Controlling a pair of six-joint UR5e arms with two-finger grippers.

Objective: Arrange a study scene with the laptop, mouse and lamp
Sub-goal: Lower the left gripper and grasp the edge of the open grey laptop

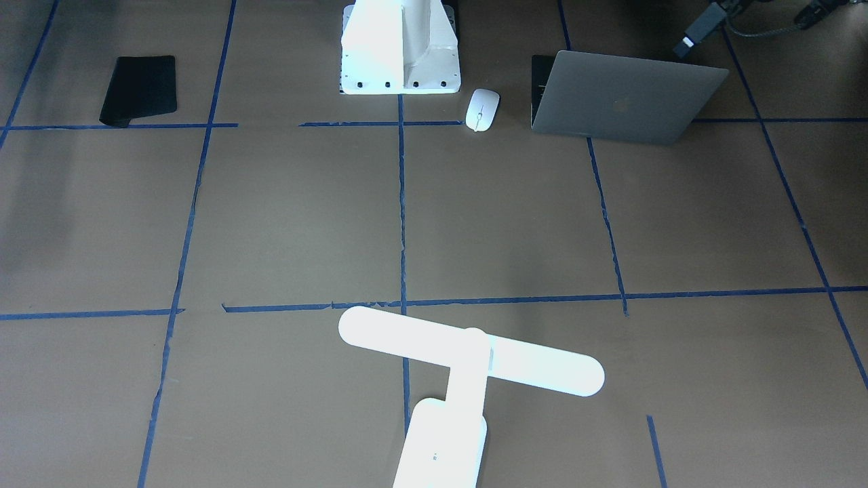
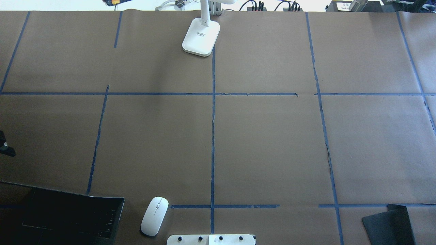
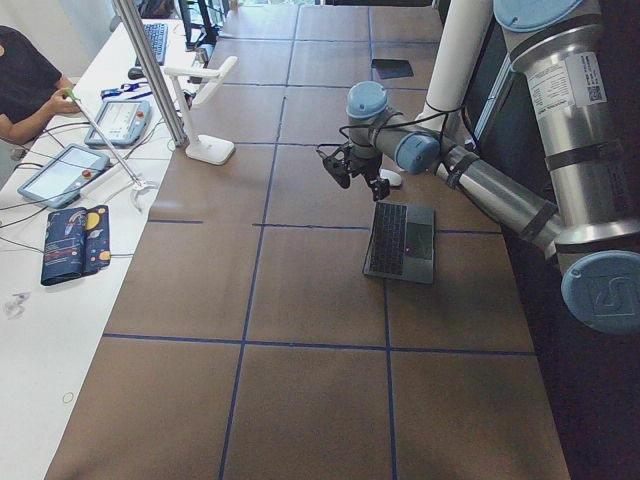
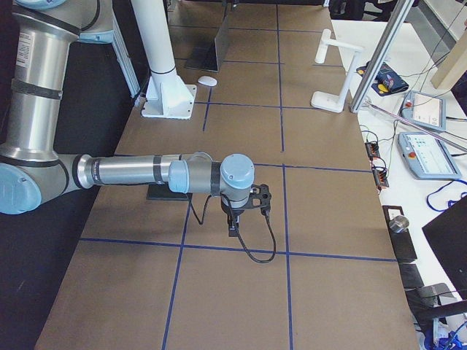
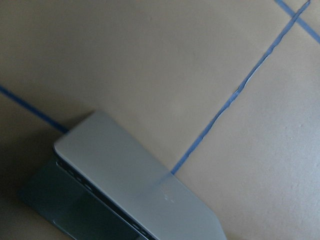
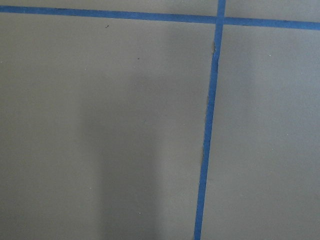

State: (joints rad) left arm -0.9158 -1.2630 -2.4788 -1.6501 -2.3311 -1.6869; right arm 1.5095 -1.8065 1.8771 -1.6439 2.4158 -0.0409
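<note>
The grey laptop [image 1: 624,98] stands open at the robot's near left, its keyboard dark in the overhead view [image 2: 61,214]; its lid shows in the lower part of the left wrist view [image 5: 135,185]. The white mouse [image 1: 482,109] lies just beside it, next to the pedestal [image 2: 155,216]. The white lamp [image 1: 468,359] stands at the table's far edge, its base near the centre line [image 2: 201,37]. My left gripper [image 3: 350,168] hovers above the laptop; it is open. My right gripper [image 4: 248,203] hangs over bare table at the right; it is open.
A black mat [image 1: 139,88] lies at the robot's near right [image 2: 388,224]. The white bolted pedestal [image 1: 400,47] stands at the near centre. Blue tape lines grid the brown table. A side table with control tablets [image 3: 62,172] and a person [image 3: 25,80] lies beyond the lamp.
</note>
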